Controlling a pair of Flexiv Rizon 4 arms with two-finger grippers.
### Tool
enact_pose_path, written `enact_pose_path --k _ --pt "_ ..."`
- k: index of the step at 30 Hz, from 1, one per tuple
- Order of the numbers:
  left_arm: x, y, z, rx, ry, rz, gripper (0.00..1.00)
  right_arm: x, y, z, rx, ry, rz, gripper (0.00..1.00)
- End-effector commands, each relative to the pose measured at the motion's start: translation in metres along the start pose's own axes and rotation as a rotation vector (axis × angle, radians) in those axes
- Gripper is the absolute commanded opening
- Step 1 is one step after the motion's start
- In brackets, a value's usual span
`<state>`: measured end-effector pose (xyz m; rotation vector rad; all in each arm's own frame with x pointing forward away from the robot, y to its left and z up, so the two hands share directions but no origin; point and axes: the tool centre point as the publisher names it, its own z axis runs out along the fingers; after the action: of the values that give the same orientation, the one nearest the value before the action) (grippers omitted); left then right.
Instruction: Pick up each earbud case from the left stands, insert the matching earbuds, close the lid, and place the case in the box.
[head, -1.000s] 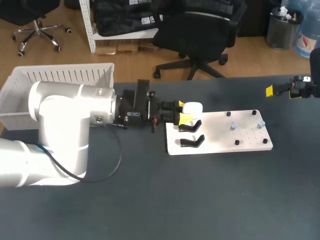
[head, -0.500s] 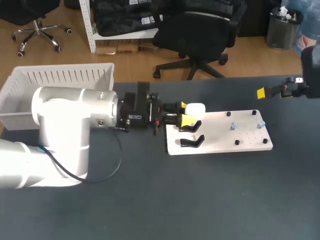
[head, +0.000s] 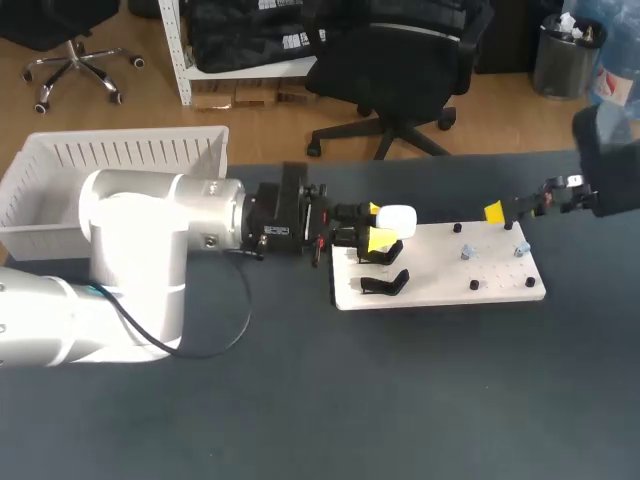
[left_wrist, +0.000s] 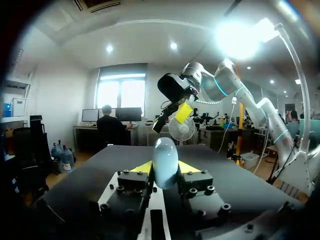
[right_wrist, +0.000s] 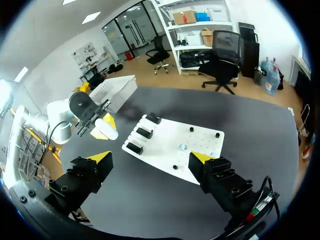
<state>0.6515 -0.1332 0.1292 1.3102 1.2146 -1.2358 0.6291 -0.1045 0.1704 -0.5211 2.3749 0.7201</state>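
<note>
A white earbud case (head: 393, 217) hangs just above the left end of the white board (head: 440, 280), and my left gripper (head: 373, 228) is shut on it. In the left wrist view the case (left_wrist: 165, 159) stands upright between the yellow tips. Below it, black stands (head: 384, 283) sit on the board; the right wrist view shows three such stands (right_wrist: 144, 132). Small earbuds (head: 467, 252) lie among black pegs on the board's right half. My right gripper (head: 505, 209) hovers over the board's far right corner, open and holding nothing; its fingers (right_wrist: 99, 159) are spread wide.
A white slatted box (head: 120, 152) stands at the table's far left, behind my left arm. It also shows beyond the board in the right wrist view, box (right_wrist: 119, 88). Dark tabletop (head: 400, 400) stretches in front of the board.
My right arm has come in leftward from the table's right edge to the board's far corner. The left gripper has shifted slightly right with the case.
</note>
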Motion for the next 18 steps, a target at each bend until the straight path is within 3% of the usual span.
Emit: enact_pose_path --k 1,18 --pt "0.004 0.005 0.004 0.010 -0.004 0.002 0.00 0.002 0.011 0.009 -0.015 0.016 0.001 1.00" --pt "0.005 0.003 0.008 0.019 0.006 0.030 0.00 0.006 0.045 0.045 -0.038 0.087 -0.037 1.00"
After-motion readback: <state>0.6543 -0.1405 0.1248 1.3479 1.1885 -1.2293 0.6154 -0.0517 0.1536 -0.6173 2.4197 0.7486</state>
